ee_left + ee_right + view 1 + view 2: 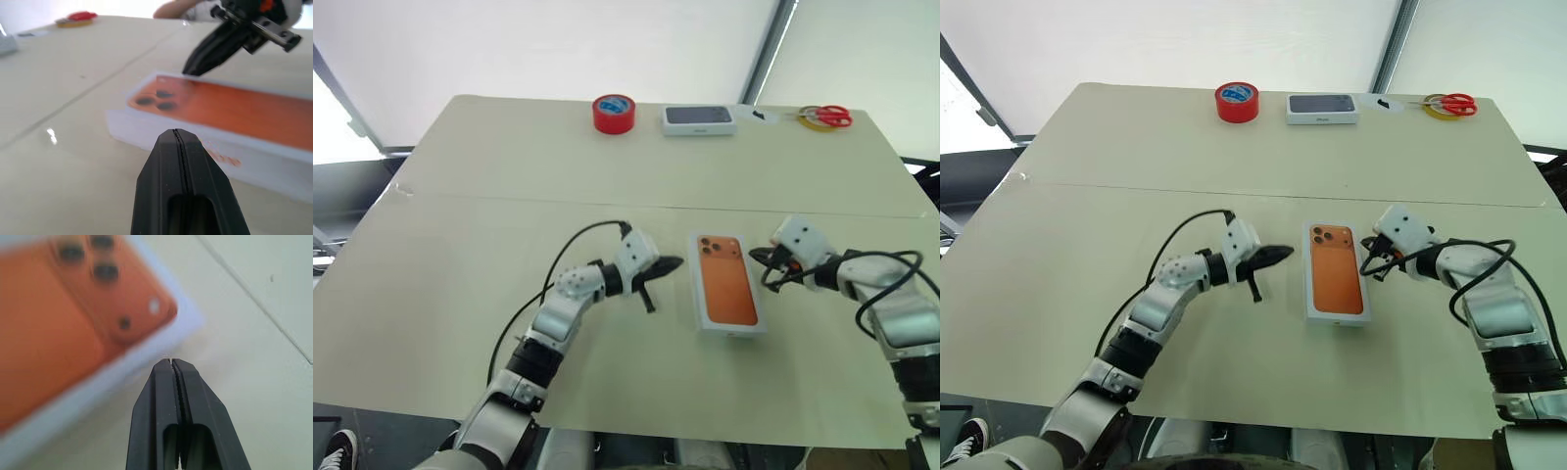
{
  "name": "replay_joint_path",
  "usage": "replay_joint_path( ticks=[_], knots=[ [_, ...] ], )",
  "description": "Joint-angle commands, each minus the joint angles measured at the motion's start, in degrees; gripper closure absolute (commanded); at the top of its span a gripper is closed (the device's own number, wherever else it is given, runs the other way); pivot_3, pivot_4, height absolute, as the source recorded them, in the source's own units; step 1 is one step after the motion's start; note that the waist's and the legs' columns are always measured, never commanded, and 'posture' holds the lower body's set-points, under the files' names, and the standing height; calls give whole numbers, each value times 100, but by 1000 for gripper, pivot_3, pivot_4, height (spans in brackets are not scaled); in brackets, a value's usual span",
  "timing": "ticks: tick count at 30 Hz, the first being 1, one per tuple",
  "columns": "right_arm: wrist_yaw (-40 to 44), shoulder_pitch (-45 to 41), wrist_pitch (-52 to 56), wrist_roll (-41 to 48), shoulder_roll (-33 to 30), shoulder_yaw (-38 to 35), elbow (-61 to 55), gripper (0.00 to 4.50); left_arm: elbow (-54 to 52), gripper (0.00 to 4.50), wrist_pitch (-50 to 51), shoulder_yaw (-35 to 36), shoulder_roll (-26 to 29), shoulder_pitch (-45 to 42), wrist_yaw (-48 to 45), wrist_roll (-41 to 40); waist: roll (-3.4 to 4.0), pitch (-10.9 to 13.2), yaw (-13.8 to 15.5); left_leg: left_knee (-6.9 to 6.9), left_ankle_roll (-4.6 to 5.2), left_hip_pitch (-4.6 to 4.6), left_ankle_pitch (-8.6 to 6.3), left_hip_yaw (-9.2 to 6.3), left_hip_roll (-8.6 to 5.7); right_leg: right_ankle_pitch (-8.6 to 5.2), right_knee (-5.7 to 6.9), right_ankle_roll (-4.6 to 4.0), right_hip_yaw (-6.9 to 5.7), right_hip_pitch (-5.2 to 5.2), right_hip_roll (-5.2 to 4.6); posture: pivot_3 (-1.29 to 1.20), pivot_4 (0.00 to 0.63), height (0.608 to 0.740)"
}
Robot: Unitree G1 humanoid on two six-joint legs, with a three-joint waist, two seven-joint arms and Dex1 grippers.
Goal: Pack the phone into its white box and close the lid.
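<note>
I see the closed white box, its lid printed with an orange phone's back, near the middle of the bench. My left tool sits just to its left, my right tool just to its right, both apart from it. Along the far edge, from left to right, lie a tape roll, a closed box, then scissors on another tape roll.

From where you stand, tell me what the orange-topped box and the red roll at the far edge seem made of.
White box: likely matte cardboard, judging by its dull white rim; its orange top showing camera lenses has a smooth satin look, being a printed lid, not the phone itself. Red tape roll: apparently glossy plastic tape, wound round a pale core.
</note>
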Motion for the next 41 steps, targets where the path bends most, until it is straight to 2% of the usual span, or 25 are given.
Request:
replay_joint_path(
  ticks=[1, 3, 7, 9, 11, 12, 14, 15, 19, 21, 22, 25, 28, 30, 32, 35, 41],
  knots=[
    [470, 199, 380, 719, -77, -272, -626, 4452, 309, 4500, -185, -30, -279, -505, 226, 110, 0, 0, 39, 8, 4, -3, -2, 0, 0, 0, 0, 0, 0, 1, 1, 0, 150, 740],
    [775, 505, 459, 803, -265, -131, -925, 4452, 793, 4500, -296, -230, -338, -694, 289, 411, 2, -2, 71, 19, 13, -3, -8, 1, 0, 0, 0, 1, 0, 7, 1, 0, 150, 740],
    [914, 1118, 5, -34, -799, 612, -1027, 4452, 1820, 4500, -147, -863, -298, -874, 40, 1032, 9, -6, 76, 29, 57, -2, -34, 3, -4, -1, 4, 1, -1, 8, 8, 0, 150, 740],
    [778, 1153, 153, -105, -807, 752, -1056, 4452, 2027, 4500, -250, -1028, -233, -831, 73, 1253, -19, -30, 84, 38, 65, 1, -38, 1, 1, -1, 5, 2, 0, 15, 7, 0, 150, 740],
    [683, 1028, 515, 115, -667, 707, -1109, 4452, 1978, 4500, -77, -908, -234, -772, -8, 1121, -33, -39, 88, 36, 74, 51, -45, -7, 3, -2, -7, 1, -5, 69, 7, 0, 150, 740],
    [661, 884, 910, 505, -499, 523, -1143, 4221, 1866, 4500, 162, -758, -238, -744, -137, 911, -43, -46, 76, 31, 78, 77, -50, -7, 4, -3, -15, 0, -5, 96, 4, 0, 150, 740],
    [583, 645, 1088, 827, -256, 294, -1159, 3676, 1580, 3983, 250, -452, -192, -701, -181, 626, -51, -49, 54, 29, 80, 84, -52, -7, 7, -3, -19, 0, -3, 105, -2, 0, 150, 740],
    [536, 569, 1044, 862, -178, 226, -1151, 3191, 1391, 3655, 314, -279, -165, -674, -188, 464, -49, -49, 34, 29, 79, 82, -52, -8, 8, -2, -19, -1, -3, 101, -6, 0, 150, 740],
    [353, 307, 951, 1082, 48, -158, -965, 1136, 68, 1694, 772, 289, 289, -351, -511, -225, -27, -37, -29, 20, 69, 56, -47, -8, 8, -3, -17, -1, -2, 69, -8, 0, 150, 740],
    [344, 137, 985, 1319, 98, -448, -852, 24, -661, 608, 945, 659, 694, -99, -432, -404, -27, -37, -60, 25, 31, 15, -24, -8, 8, -2, -11, 0, -2, 32, -9, 0, 150, 740],
    [380, 82, 1007, 1399, 70, -540, -818, 0, -974, 225, 1003, 828, 875, 40, -395, -490, -27, -37, -64, 28, 27, 0, -22, -8, 7, -2, -6, 0, -2, 17, -10, 0, 150, 740],
    [596, -72, 1520, 1876, -77, -814, -706, 0, -1961, 225, 1857, 1389, 1553, 577, -579, -1173, -18, -41, -88, 25, 25, -1, -20, -8, 8, -2, -3, 0, -2, 14, -8, 0, 150, 740],
    [822, 96, 925, 1604, -313, -844, -603, 0, -2477, 225, 1992, 1946, 2376, 1248, -684, -1307, -15, -40, -98, 22, 44, 2, -31, -7, 8, -2, -4, 0, -2, 16, -9, 0, 150, 740],
    [860, 205, 503, 1418, -389, -833, -562, 0, -2650, 225, 1977, 2136, 2726, 1588, -757, -1397, -14, -38, -74, 22, 56, 2, -38, -7, 8, -2, -6, 0, -2, 16, -10, 0, 150, 740],
    [1086, 331, 362, 1461, -514, -890, -474, 0, -2725, 225, 1940, 2628, 3041, 2202, -816, -1560, -13, -38, -57, 23, 58, 2, -40, -7, 6, -2, -6, -1, -2, 17, -13, 0, 150, 740],
    [1337, 550, -176, 1291, -653, -912, -282, 0, -2994, 225, 1931, 3120, 3259, 2974, -814, -1768, -9, -35, -69, 22, 64, 2, -44, -6, 4, -2, -9, -1, -1, 16, -21, 0, 150, 740],
    [1689, 726, -1071, 975, -831, -883, 356, 0, -3276, 225, 1755, 3474, 3427, 3851, -756, -1799, -8, -35, -63, 21, 63, 5, -44, -5, 0, -3, -9, -3, -2, 19, -33, 0, 150, 740]
  ],
)
